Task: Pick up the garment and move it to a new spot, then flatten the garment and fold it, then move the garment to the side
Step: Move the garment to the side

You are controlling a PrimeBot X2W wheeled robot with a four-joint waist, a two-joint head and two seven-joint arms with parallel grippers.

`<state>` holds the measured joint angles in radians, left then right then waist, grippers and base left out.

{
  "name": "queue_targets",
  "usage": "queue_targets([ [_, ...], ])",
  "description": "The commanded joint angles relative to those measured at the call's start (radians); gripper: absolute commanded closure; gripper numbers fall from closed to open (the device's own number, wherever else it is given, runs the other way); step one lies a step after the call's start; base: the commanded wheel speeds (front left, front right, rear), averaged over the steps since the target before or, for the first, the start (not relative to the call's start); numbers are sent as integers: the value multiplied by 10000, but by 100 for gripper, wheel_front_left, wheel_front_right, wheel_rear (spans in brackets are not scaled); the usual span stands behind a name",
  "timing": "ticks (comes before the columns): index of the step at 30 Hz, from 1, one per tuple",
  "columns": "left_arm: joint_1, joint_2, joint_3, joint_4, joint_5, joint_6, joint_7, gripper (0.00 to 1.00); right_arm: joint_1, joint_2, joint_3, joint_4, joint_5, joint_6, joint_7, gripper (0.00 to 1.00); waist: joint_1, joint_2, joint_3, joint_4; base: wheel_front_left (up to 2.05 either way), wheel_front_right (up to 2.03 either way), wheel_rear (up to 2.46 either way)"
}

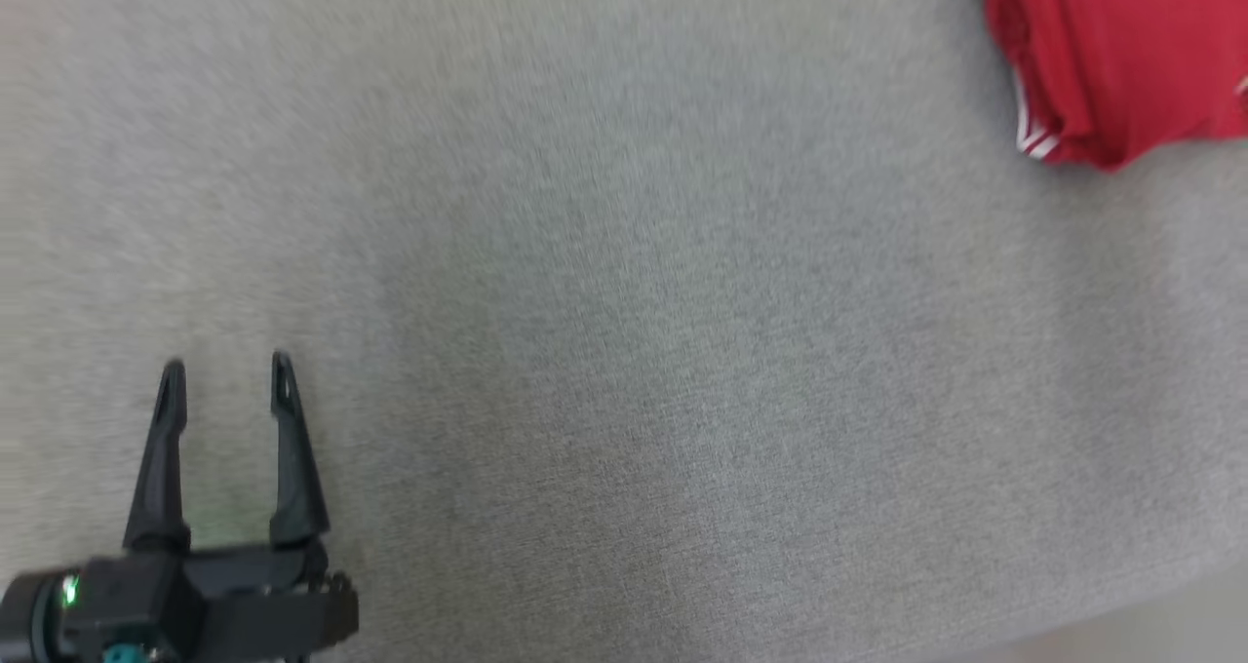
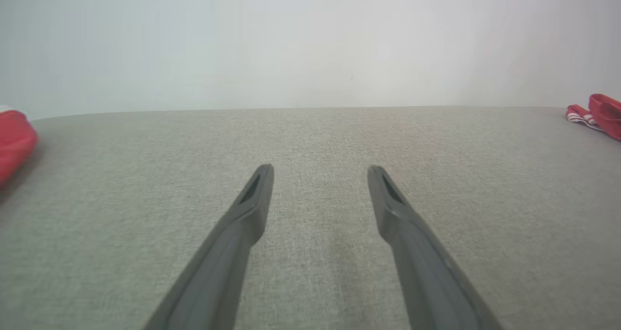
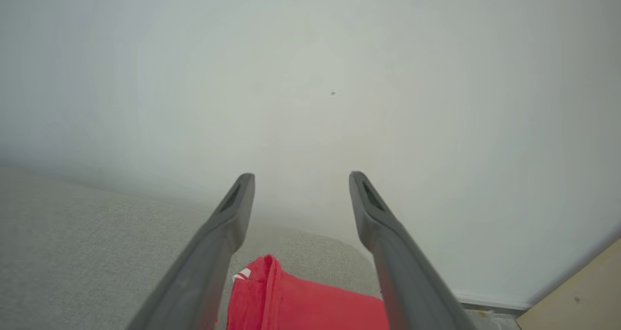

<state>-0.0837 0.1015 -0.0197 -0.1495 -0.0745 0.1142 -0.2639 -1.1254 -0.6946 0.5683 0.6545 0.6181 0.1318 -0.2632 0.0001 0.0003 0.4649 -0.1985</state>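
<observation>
The garment [image 1: 1121,54] is red with white stripes at its edge and lies folded at the far right of the grey fabric surface [image 1: 624,351]. A corner of the garment [image 2: 599,114] appears at the right edge of the left wrist view. My left gripper [image 1: 228,369] is open at the lower left, far from the garment, with nothing between its fingers [image 2: 254,199]. In the right wrist view my right gripper [image 3: 301,179] is open and raised above the garment [image 3: 301,305], which lies below and between its fingers, apart from them.
A pale wall [image 3: 310,77] rises behind the surface. Another red object [image 2: 14,140] sits at the surface's left edge in the left wrist view. The surface's near edge [image 1: 1150,614] runs across the lower right, with a strip of floor [image 3: 577,301] beyond the garment.
</observation>
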Motion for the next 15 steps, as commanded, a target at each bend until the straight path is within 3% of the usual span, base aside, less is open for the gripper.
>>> queue_targets([
  [1, 258, -54, 59, 37, -123, -36, -3, 0, 492, 160, -177, -187, -192, -26, -13, 0, -1, -3, -1423, 545, 0, 0, 0],
  [15, 1155, -338, 370, 588, -140, -606, -3, 0, 5679, 2625, -2964, -2607, -1677, -26, -15, 0, -1, -3, -3228, 1373, 0, 0, 0],
])
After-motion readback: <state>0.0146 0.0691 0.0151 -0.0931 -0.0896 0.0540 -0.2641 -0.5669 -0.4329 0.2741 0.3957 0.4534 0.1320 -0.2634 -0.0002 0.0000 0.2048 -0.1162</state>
